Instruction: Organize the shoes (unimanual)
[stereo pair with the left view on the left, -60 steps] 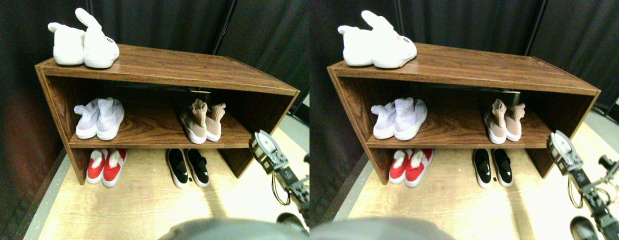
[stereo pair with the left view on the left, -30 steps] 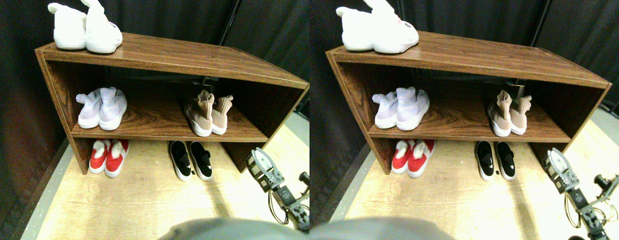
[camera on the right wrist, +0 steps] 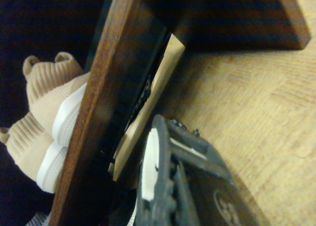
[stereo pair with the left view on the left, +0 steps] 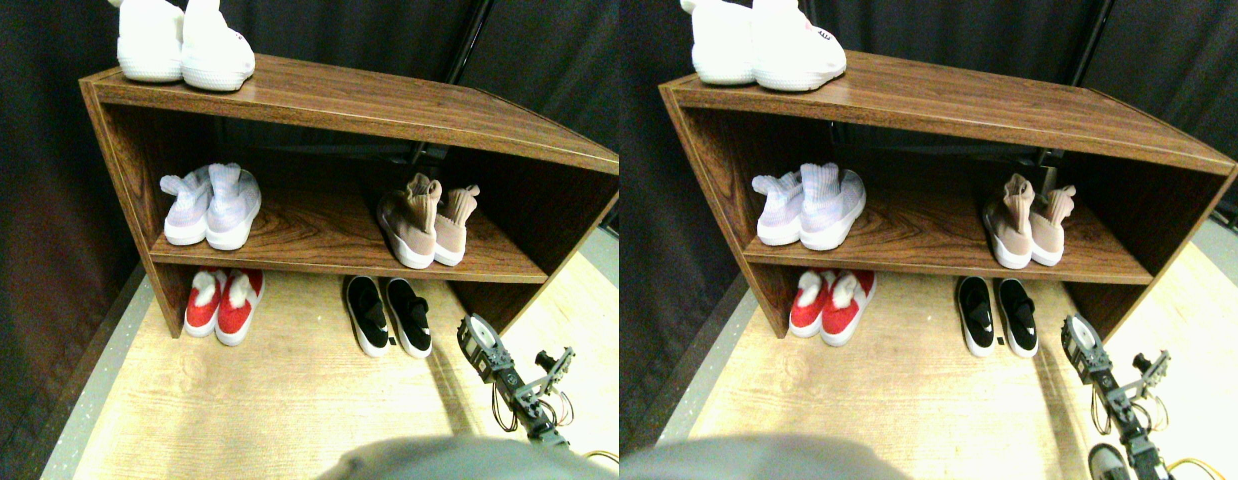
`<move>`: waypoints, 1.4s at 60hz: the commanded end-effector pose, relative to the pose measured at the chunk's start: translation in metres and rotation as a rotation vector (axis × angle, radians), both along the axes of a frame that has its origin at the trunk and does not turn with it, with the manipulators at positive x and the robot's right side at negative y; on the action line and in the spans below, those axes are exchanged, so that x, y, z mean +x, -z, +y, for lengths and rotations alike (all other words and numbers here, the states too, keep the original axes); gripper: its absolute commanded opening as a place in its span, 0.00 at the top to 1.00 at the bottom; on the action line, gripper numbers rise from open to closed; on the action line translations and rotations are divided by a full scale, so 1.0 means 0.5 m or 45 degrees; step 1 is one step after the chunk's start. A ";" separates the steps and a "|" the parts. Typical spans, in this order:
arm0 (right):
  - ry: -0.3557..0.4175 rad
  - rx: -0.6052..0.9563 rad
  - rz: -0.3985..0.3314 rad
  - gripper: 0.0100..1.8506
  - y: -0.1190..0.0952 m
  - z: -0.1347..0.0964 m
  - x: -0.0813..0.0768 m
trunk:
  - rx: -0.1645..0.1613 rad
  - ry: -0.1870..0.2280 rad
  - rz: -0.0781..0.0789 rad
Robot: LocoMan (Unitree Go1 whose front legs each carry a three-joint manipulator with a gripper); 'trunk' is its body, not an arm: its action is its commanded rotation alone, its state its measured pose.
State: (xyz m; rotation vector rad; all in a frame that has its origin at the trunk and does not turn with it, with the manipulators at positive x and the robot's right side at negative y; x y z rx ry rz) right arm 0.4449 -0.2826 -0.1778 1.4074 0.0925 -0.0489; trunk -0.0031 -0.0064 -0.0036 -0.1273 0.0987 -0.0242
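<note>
Wooden shoe rack (stereo pair with the left view on the left: 359, 100) stands on light wood-grain floor (stereo pair with the left view on the left: 279, 400), dark curtain behind.

Top board, far left: 1 pair of white shoes (stereo pair with the left view on the left: 184, 50), side by side, partly cut off by the frame edge.

Middle shelf (stereo pair with the left view on the left: 319, 235): 1 pair of pale lavender knit shoes (stereo pair with the left view on the left: 212, 205) at left; 1 pair of tan sock-collar sneakers (stereo pair with the left view on the left: 426, 222) with white soles at right, touching each other, well apart from the lavender pair.

Floor level under the shelf: 1 pair of red shoes (stereo pair with the left view on the left: 225, 303) at left; 1 pair of black slip-ons (stereo pair with the left view on the left: 389, 316) with white soles at right, toes toward the near side.

Right gripper (stereo pair with the left view on the left: 476, 340) sits low over the floor, near and just right of the black slip-ons, not touching them. It carries nothing; cannot tell whether the jaws are spread or pressed together.

Wrist view: tan sneakers (camera on the right wrist: 47, 119) show past the edge of the shelf board (camera on the right wrist: 94, 112).
</note>
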 end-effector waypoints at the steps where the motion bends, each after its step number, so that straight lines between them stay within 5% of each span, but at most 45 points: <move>1: 0.011 -0.017 -0.034 0.97 0.003 -0.004 0.018 | -0.040 -0.029 0.023; 27: 0.112 0.013 0.069 0.97 0.059 -0.040 0.123 | -0.039 -0.050 0.021; 41: 0.161 0.022 0.165 0.97 0.086 -0.031 0.126 | -0.040 -0.060 0.022; 84: 0.068 0.071 0.213 0.97 0.092 0.036 0.131 | -0.070 -0.083 0.029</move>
